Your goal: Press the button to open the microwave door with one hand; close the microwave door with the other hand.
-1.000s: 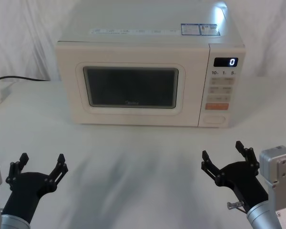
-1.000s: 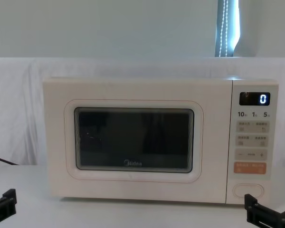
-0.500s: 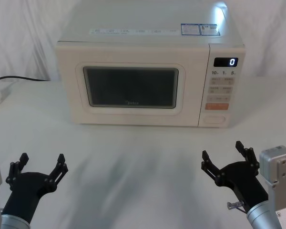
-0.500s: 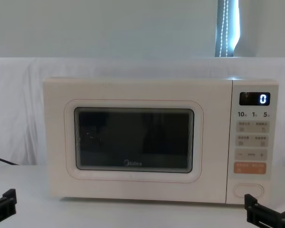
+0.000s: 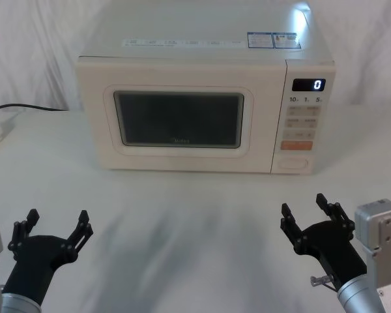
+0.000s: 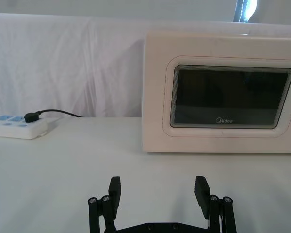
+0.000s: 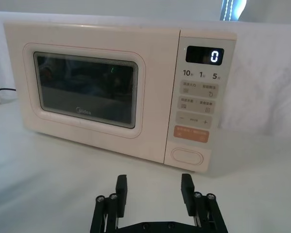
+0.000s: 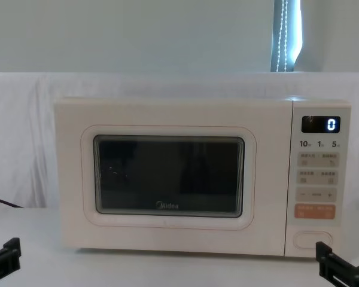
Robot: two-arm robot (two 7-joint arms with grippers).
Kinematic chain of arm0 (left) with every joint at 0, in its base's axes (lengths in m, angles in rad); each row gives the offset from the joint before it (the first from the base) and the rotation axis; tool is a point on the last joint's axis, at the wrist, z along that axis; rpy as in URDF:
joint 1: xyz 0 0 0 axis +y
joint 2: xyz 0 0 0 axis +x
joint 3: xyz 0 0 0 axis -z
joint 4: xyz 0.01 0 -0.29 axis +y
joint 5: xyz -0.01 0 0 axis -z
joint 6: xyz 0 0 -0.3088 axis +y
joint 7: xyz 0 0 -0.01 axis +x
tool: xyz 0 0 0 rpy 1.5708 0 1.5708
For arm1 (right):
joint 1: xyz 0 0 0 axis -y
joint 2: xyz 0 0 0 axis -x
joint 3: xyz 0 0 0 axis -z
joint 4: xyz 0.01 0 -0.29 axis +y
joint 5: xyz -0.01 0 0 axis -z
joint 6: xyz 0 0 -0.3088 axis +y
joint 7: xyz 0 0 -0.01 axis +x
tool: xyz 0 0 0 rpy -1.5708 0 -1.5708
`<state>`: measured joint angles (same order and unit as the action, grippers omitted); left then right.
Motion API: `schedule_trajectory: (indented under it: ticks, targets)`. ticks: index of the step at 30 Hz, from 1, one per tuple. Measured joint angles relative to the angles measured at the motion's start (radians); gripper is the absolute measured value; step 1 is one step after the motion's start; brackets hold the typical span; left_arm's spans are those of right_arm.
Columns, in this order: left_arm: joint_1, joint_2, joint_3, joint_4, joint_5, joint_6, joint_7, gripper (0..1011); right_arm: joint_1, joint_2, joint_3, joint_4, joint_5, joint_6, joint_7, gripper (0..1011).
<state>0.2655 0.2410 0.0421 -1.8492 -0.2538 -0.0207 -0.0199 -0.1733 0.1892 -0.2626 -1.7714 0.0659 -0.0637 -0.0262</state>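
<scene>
On the white-draped surface [image 5: 202,222], the microwave [image 5: 182,72] sits square to the robot with its door [image 5: 179,120] flush against the body and the dark window [image 8: 169,174] facing forward. Its narrow key panel runs down the right side, where the black display [image 5: 309,85] reads "0" above rows of small beige keys and an orange rectangular key [image 7: 191,133]. The button [image 5: 294,164], a wide cream pill shape, lies at the very bottom of that panel, just under the orange key, and nothing touches it. The right gripper [image 5: 308,212] hovers low over the surface in front of the panel side of the oven, well short of the button, its fingers spread apart and holding nothing; the right wrist view shows the two fingertips [image 7: 121,186] standing wide with the button beyond the right-hand one. The left gripper [image 5: 55,222] waits near the robot on the opposite side, level with the door's hinge edge, also spread wide and empty. A power strip [image 6: 17,127] with a black plug lies on the surface off to the left of the oven.
</scene>
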Motion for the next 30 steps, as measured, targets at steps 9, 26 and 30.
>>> schedule_trajectory:
  ticks: [9, 26, 30]
  targets:
    - [0.0, 0.0, 0.0, 0.0, 0.0, 0.0, 0.0, 1001, 0.0, 0.0, 0.0, 0.0, 0.0, 0.0, 0.0, 464]
    - [0.0, 0.0, 0.0, 0.0, 0.0, 0.0, 0.0, 1001, 0.0, 0.0, 0.0, 0.0, 0.0, 0.0, 0.0, 0]
    - [0.0, 0.0, 0.0, 0.0, 0.0, 0.0, 0.0, 1001, 0.0, 0.0, 0.0, 0.0, 0.0, 0.0, 0.0, 0]
